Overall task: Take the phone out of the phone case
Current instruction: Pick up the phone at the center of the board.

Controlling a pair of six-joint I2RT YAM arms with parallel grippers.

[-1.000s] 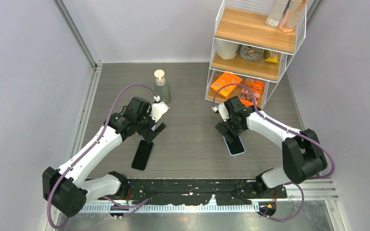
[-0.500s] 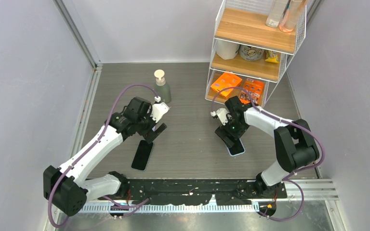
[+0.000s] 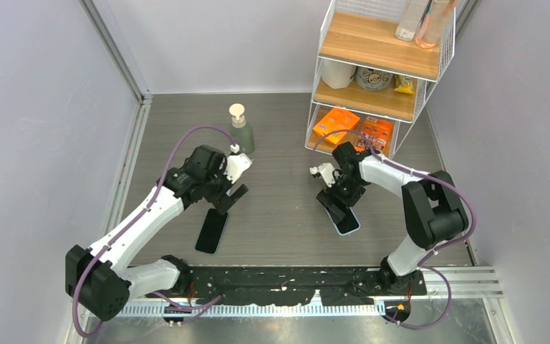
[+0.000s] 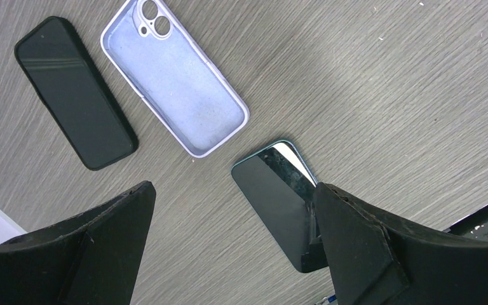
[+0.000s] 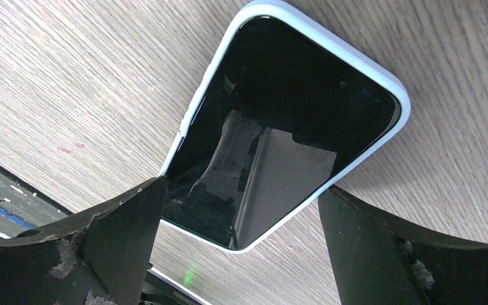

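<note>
your right pincer (image 5: 240,190) is spread wide over the phone (image 5: 279,121), which lies screen-up in its pale blue phone case (image 5: 404,101) on the surface (image 5: 70,76). your left pincer (image 4: 232,190) hangs released, gripping nothing.

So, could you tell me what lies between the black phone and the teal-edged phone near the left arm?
An empty lilac silicone phone case, inside up, lies between the black phone and the teal-edged phone; the left wrist view shows it.
</note>
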